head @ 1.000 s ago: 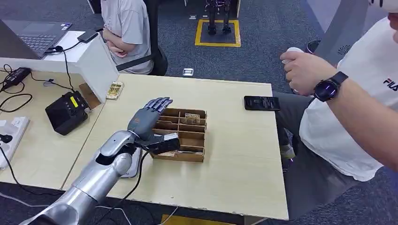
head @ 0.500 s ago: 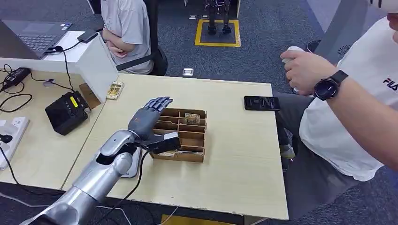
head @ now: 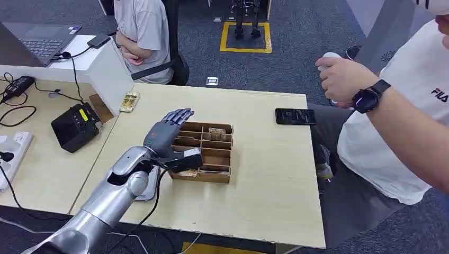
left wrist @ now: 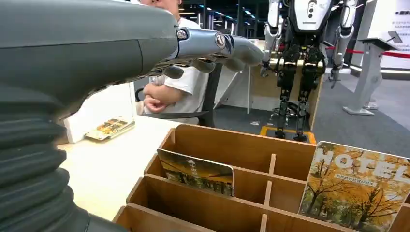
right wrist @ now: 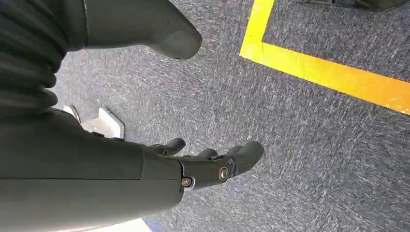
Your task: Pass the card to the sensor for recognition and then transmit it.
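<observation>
Left hand (head: 168,138) empty, fingers spread, over card box (head: 205,152); right hand (right wrist: 193,164) empty, fingers apart.

Left arm (head: 106,203): silver, rounded metal segments, with a black cable alongside. Left hand (head: 167,136): grey body with a small orange mark, darker blue-grey fingers (head: 179,116), thick grey thumb. Wrist cover: grey, ribbed. Right hand (right wrist: 193,164): dark grey, with round screws at the finger bases.
</observation>
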`<state>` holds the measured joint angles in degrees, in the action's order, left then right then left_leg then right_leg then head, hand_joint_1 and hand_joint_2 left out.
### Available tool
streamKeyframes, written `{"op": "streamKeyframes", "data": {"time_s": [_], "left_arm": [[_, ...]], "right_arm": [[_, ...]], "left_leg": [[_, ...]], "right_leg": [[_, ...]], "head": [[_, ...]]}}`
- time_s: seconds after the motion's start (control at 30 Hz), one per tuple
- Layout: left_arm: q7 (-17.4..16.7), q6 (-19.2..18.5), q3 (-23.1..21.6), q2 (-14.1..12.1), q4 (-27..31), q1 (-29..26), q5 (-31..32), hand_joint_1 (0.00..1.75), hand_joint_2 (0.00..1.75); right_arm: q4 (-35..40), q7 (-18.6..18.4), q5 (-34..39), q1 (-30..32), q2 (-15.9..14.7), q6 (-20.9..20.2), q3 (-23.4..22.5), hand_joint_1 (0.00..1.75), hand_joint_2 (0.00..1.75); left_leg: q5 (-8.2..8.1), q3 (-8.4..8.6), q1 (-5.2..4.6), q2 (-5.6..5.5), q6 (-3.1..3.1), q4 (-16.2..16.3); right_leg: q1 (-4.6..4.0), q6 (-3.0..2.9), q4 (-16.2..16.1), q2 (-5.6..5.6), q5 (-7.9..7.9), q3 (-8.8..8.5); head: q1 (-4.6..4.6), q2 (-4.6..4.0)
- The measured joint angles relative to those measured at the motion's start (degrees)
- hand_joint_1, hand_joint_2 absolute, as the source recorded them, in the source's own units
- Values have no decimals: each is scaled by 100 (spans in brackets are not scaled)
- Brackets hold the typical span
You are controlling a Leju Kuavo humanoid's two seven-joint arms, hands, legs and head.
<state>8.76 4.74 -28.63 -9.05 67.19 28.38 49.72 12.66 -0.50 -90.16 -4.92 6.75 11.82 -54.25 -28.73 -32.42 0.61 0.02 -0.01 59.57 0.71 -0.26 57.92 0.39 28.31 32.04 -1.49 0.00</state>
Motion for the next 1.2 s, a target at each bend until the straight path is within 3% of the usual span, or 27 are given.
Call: {"op": "streamKeyframes", "data": {"time_s": [1.2], "left_arm": [[-85, 85, 20, 81, -122, 0, 247, 0, 175]], "right_arm": [[0, -15, 0, 0, 0, 0, 15, 0, 175]], "left_leg": [[0, 0, 0, 0, 0, 0]], "right_leg": [[0, 0, 0, 0, 0, 0]], "head": [[0, 0]]}}
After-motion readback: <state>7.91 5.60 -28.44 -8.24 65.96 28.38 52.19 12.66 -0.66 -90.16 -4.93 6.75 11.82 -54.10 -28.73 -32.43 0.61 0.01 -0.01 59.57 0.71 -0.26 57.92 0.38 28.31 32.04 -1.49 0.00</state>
